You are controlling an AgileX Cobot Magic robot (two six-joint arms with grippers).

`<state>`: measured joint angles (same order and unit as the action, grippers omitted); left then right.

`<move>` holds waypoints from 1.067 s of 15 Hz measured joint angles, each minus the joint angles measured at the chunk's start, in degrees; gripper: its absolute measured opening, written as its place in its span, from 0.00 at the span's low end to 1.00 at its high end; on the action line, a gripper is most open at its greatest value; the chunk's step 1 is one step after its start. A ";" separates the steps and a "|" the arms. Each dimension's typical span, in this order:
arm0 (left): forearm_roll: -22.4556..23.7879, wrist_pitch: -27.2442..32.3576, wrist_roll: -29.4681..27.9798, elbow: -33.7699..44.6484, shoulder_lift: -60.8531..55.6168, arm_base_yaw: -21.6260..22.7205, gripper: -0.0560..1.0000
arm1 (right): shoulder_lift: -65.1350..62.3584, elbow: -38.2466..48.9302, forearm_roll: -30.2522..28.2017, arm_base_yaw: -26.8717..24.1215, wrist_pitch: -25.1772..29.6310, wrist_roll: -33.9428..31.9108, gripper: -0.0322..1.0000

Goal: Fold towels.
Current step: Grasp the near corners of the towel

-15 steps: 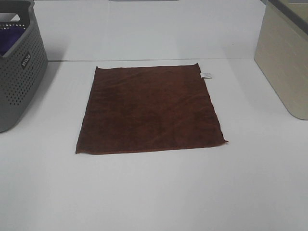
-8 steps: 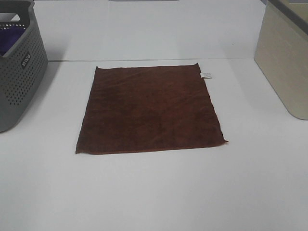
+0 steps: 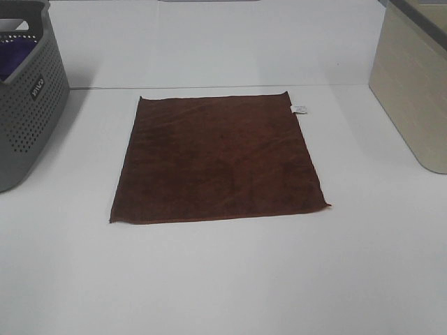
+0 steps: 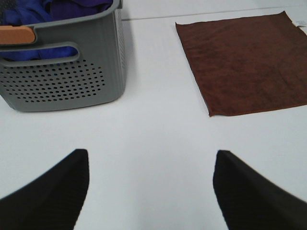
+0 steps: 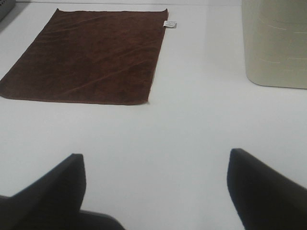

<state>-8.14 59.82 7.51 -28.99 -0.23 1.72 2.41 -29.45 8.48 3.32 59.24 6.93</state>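
Note:
A dark reddish-brown square towel (image 3: pixel 218 159) lies flat and unfolded in the middle of the white table, with a small white tag (image 3: pixel 299 109) at its far right corner. It also shows in the left wrist view (image 4: pixel 247 62) and in the right wrist view (image 5: pixel 88 55). Neither gripper appears in the exterior high view. My left gripper (image 4: pixel 151 165) is open and empty over bare table, well short of the towel's near left corner. My right gripper (image 5: pixel 156 167) is open and empty over bare table, short of the towel's near right corner.
A grey perforated basket (image 3: pixel 24 105) with blue and purple cloth inside (image 4: pixel 53 9) stands at the left edge. A beige bin (image 3: pixel 412 84) stands at the right edge, also in the right wrist view (image 5: pixel 276 43). White table (image 3: pixel 223 279) surrounds the towel.

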 joint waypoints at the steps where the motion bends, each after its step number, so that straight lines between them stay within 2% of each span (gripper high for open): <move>1: 0.57 -0.97 0.00 -0.46 0.63 0.00 0.71 | 2.52 -0.34 0.00 0.00 -2.01 0.00 0.77; 5: 1.55 -7.96 0.00 -0.80 8.65 0.00 0.71 | 16.96 -0.57 -0.06 0.29 -13.24 -0.06 0.77; 8: 0.00 -14.32 0.00 -0.80 18.62 0.00 0.71 | 26.81 -0.57 -0.06 1.95 -18.11 -0.06 0.76; 12: -8.59 -21.89 0.00 -0.80 37.41 0.00 0.71 | 41.71 -0.57 0.11 1.95 -23.09 -0.06 0.76; 16: -21.72 -26.76 0.86 -0.80 55.98 0.00 0.71 | 54.26 -1.03 3.78 1.95 -26.93 -0.06 0.76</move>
<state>-29.85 33.06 8.37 -29.79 55.75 1.72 56.67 -30.48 12.26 5.27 32.31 6.88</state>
